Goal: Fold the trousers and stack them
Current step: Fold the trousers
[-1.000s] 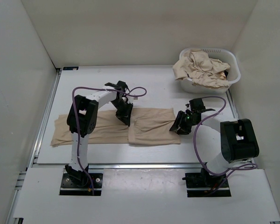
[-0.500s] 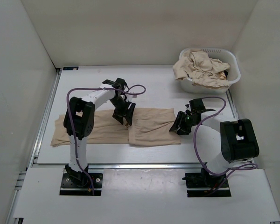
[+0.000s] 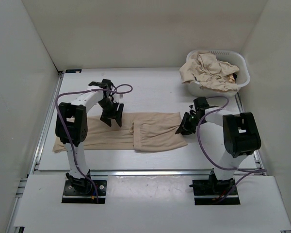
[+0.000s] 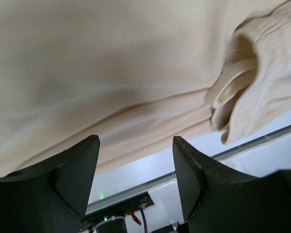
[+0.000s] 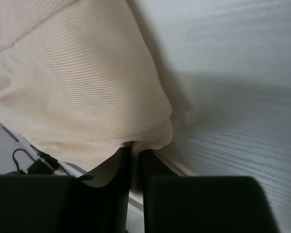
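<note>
one pair of trousers (image 3: pixel 136 132) is lying flat on the table (image 3: pixel 155 92). one white basket (image 3: pixel 242 73) is sitting in the far right corner, holding a crumpled heap of beige cloth (image 3: pixel 208 70); how many pairs are making up that heap cannot be told. two arms are reaching in, one gripper each. the flat pair is stretching left to right across the near half of the table, its long axis running parallel to the near edge. its left end is lying near the left rail and its right part is lying doubled over as a squarer panel. the left gripper (image 3: pixel 111 116) is hovering over the pair's far edge, left of the middle, its fingers spread wide and holding nothing. the right gripper (image 3: pixel 184 127) is sitting at the right end, its fingers nearly pressed together and pinching the cloth's edge.
</note>
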